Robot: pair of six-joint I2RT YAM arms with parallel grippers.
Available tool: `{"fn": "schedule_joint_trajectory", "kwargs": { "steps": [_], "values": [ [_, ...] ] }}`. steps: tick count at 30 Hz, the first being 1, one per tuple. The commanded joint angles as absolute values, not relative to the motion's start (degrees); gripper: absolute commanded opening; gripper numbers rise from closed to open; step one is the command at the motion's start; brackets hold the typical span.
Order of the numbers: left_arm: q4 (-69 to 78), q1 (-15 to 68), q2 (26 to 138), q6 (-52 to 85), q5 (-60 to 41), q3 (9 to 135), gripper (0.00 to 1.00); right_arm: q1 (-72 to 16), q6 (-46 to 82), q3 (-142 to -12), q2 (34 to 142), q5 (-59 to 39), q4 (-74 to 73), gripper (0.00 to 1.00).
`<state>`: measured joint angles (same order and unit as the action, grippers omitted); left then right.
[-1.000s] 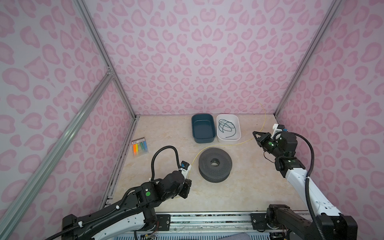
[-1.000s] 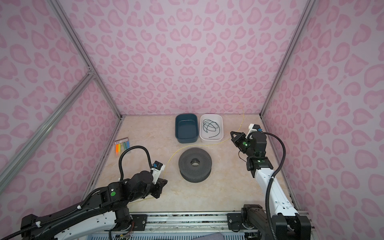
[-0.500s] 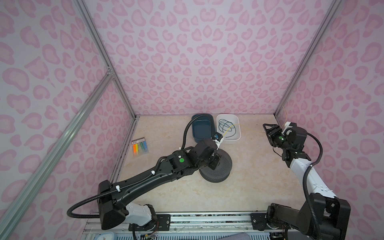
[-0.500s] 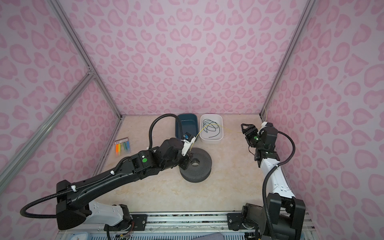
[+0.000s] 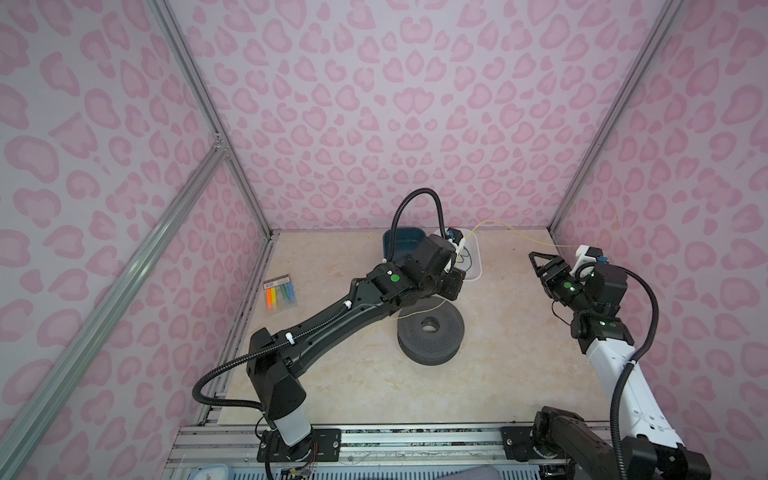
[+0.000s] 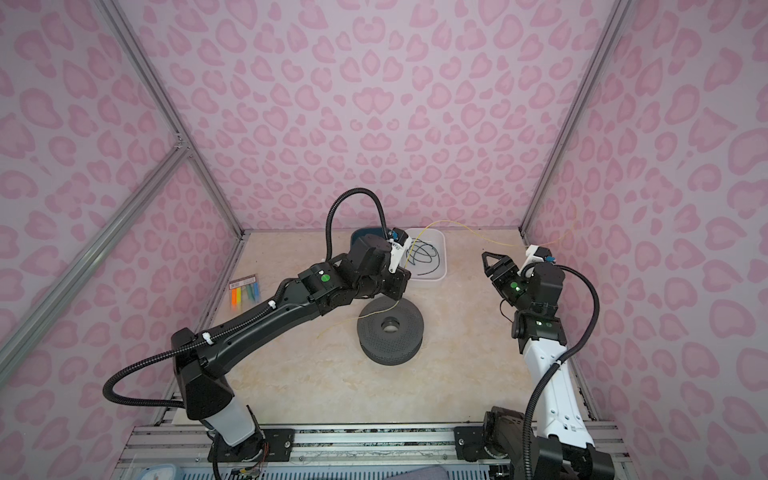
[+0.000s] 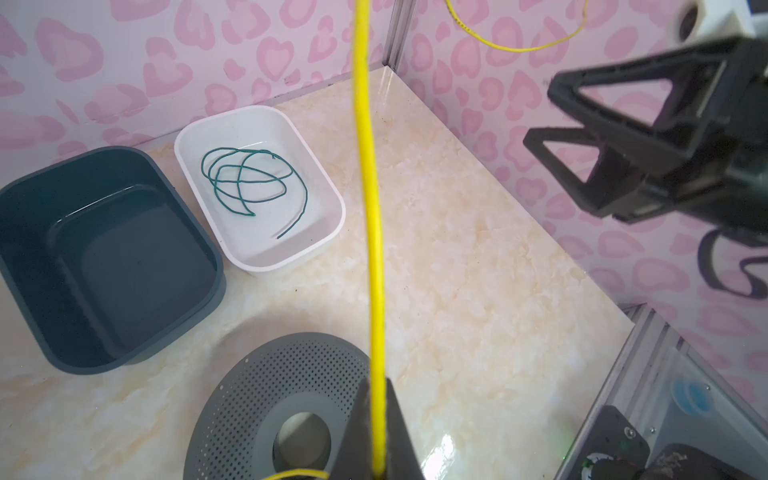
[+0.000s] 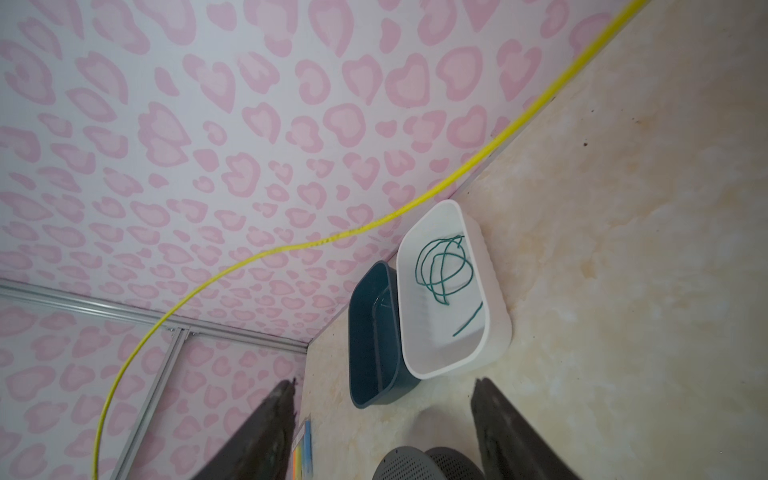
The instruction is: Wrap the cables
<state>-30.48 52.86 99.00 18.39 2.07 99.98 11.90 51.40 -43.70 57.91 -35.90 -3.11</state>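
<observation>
Left hand (image 7: 375, 395) clamped on yellow wire (image 7: 368, 166), right hand (image 8: 384, 399) apart; packet label (image 5: 277, 282) too small to read.

Robot lab cell: alu frame (image 5: 217, 143), pink-print walls (image 5: 395, 104).

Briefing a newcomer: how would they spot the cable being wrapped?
Find the grey perforated spool mid-table. The left hand above it pinches a yellow wire arcing toward the right wall. Unlike the green cord in the white bin, it's bright yellow.
</observation>
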Motion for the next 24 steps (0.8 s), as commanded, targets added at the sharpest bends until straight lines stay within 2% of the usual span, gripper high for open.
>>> {"fn": "schedule_joint_trajectory", "kwargs": {
  "steps": [1, 7, 12, 16, 22, 24],
  "values": [
    [-29.0, 51.2, 100.9, 20.6, -3.3, 102.5, 0.04, 7.8, 48.3, -41.3, 55.7, -38.5, -7.6, 0.61],
    [-27.6, 48.9, 103.6, 21.4, -6.8, 105.4, 0.04, -8.4, 35.7, -41.5, 51.1, -31.9, -5.6, 0.59],
    [-26.9, 48.4, 105.1, 22.5, -10.0, 107.6, 0.04, -23.4, 18.0, -41.9, 52.3, -23.2, -1.5, 0.69],
    [-26.6, 48.3, 105.1, 23.3, -11.2, 107.7, 0.04, -27.1, 16.5, -40.8, 55.4, -18.8, -4.7, 0.70],
    [-26.1, 48.4, 104.3, 23.9, -12.6, 107.4, 0.04, -28.0, 16.9, -40.3, 59.4, -19.9, -6.6, 0.61],
    [-25.9, 48.4, 104.1, 24.0, -13.0, 107.3, 0.04, -28.0, 17.9, -39.6, 60.0, -20.2, -8.2, 0.48]
  ]
}}
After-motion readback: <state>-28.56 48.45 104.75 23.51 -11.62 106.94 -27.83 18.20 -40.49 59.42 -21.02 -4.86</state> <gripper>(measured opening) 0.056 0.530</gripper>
